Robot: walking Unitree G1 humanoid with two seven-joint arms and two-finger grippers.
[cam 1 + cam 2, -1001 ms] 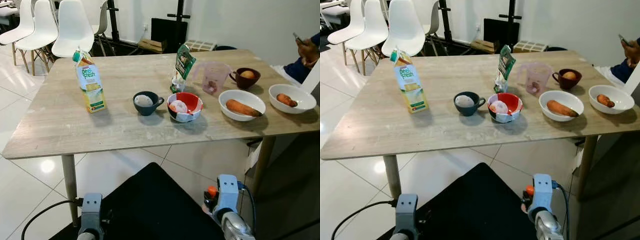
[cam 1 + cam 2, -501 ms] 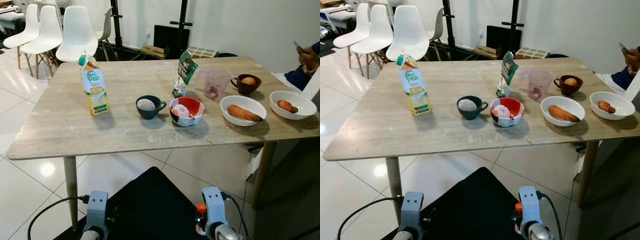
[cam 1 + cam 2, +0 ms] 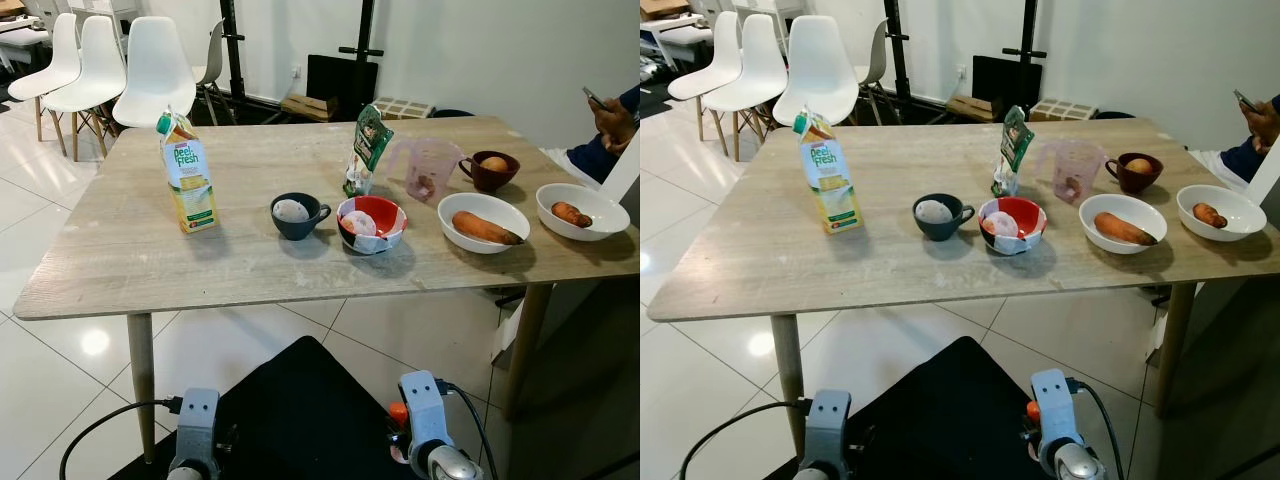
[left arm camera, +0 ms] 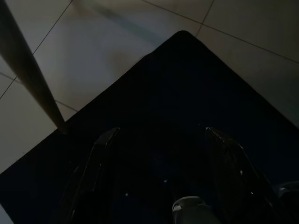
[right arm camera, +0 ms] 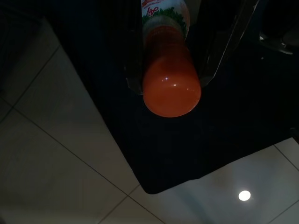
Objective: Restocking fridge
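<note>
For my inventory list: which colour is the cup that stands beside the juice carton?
Dark blue-grey, clearest in the left eye view: the cup.

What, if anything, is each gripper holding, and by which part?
The right gripper holds an orange bottle by its sides near the label, base pointing away from the wrist. The left gripper is open and holds nothing.

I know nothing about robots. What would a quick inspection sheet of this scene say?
Surface: pale wooden table, standing on glossy white floor tiles.
Job's things: yellow-green juice carton; orange drink bottle.
Clutter: dark blue cup, red bowl, green pouch, clear pink jug, brown cup, two white bowls holding orange vegetables.
Grippers: left gripper open, holding nothing; right gripper shut on the orange drink bottle.
Cables: black cable by the left arm.
Surroundings: white chairs; a seated person.
</note>
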